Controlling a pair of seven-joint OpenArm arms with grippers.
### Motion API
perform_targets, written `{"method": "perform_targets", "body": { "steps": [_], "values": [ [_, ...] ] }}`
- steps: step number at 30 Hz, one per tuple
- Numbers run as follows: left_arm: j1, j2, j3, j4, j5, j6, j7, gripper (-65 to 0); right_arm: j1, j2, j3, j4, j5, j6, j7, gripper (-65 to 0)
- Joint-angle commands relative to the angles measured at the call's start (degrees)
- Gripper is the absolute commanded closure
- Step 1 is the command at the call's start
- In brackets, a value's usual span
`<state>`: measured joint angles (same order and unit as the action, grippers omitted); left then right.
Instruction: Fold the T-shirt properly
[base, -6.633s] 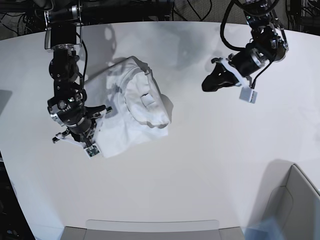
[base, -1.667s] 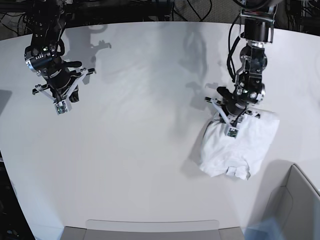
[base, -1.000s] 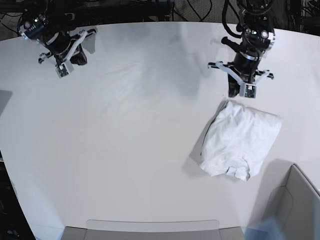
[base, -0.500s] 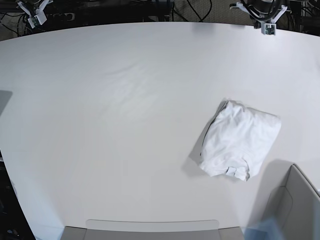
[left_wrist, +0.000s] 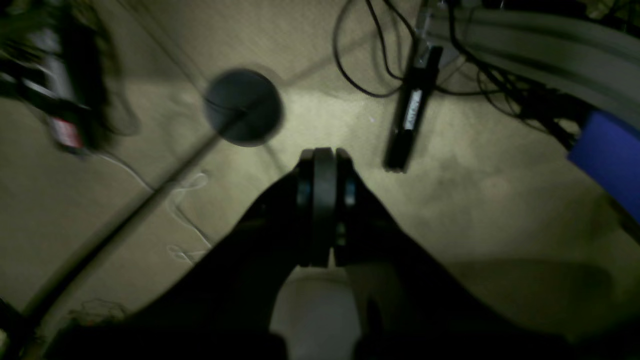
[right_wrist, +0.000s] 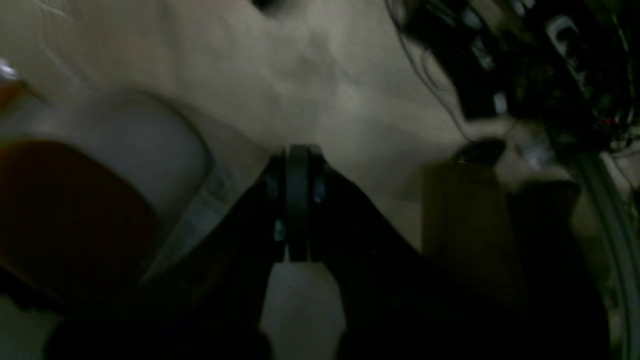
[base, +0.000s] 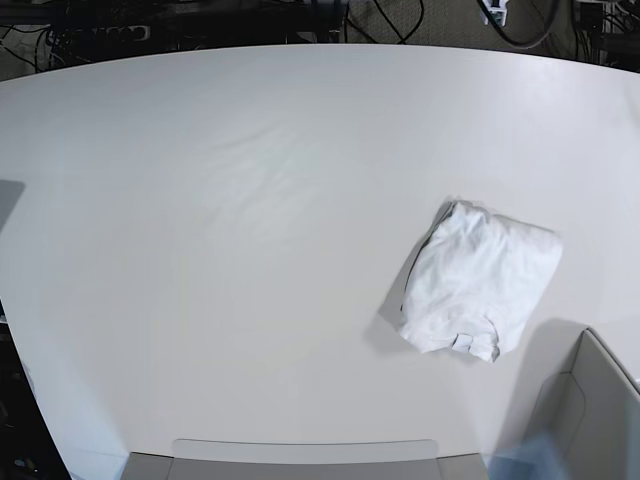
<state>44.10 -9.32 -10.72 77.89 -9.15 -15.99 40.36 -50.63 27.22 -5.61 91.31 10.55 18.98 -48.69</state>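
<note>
The soft, wrinkled white cotton T-shirt (base: 480, 290) lies folded into a compact bundle on the smooth white table (base: 220, 220), toward the near right side in the base view. Beyond the table's far edge, the left claw (left_wrist: 322, 165) and right claw (right_wrist: 298, 160) are both closed tight, holding nothing, over beige floor.

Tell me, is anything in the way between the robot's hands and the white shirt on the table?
Nothing visible is. The T-shirt lies folded alone on the white table, with bare tabletop all around it. Both arms are off the table: the left end effector and right end effector are shut, holding nothing.
</note>
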Motion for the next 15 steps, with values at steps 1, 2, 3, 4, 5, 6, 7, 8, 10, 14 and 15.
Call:
{"method": "perform_targets", "body": {
  "steps": [1, 2, 3, 4, 5, 6, 7, 8, 10, 14, 15],
  "values": [
    [-0.5, -0.2, 0.2, -1.8, -0.5, -0.1, -0.8, 0.0, 1.3, 0.5, -2.0, -1.8, 1.0, 0.6, 1.1, 0.0],
    [-1.9, -0.2, 0.5, -4.3, -0.3, -0.1, -0.8, 0.0, 3.6, 0.5, -3.8, -4.7, 0.9, 0.6, 1.6, 0.0],
    [-3.1, -0.2, 0.5, -6.5, -0.3, -0.1, -0.8, 0.0, 5.2, 0.5, -5.3, -7.3, 0.9, 0.6, 1.7, 0.0],
    [-4.6, -0.2, 0.5, -9.3, -0.3, -0.1, -0.9, 0.0, 7.3, 0.3, -6.6, -10.6, 1.1, 0.6, 1.8, 0.0],
    [-6.3, -0.2, 0.6, -11.6, -0.3, -0.1, -1.5, 0.0, 9.4, -0.1, -7.7, -13.5, 1.1, 0.6, 1.9, 0.0],
    [-7.9, -0.2, 1.0, -13.9, -0.2, -0.1, -2.4, 0.0, 11.5, -1.2, -8.7, -16.8, 1.1, 0.6, 2.2, 0.0],
    [-9.7, -0.2, 1.6, -16.7, -0.2, -0.1, -3.3, 0.0, 13.4, -2.3, -9.3, -20.3, 1.0, 0.6, 3.3, 0.0],
    [-11.5, -0.2, 2.2, -19.8, -0.2, -0.1, -4.1, 0.0, 15.2, -3.1, -9.8, -24.8, 0.8, 0.6, 5.1, 0.0],
    [-15.6, -0.2, 3.3, -26.5, -0.2, 0.1, -5.8, 0.0, 18.6, -4.3, -10.2, -33.9, 0.8, 0.6, 10.7, 0.0],
    [-21.8, 0.0, 4.3, -37.6, -0.2, 0.1, -9.7, 0.0, 23.9, -6.2, -12.3, -49.1, 0.8, 0.6, 24.4, 0.0],
    [-23.0, 0.0, 4.3, -39.4, -0.2, 0.1, -11.0, 0.0, 25.0, -6.2, -13.7, -52.1, 0.8, 0.6, 27.7, 0.0]
  ]
}}
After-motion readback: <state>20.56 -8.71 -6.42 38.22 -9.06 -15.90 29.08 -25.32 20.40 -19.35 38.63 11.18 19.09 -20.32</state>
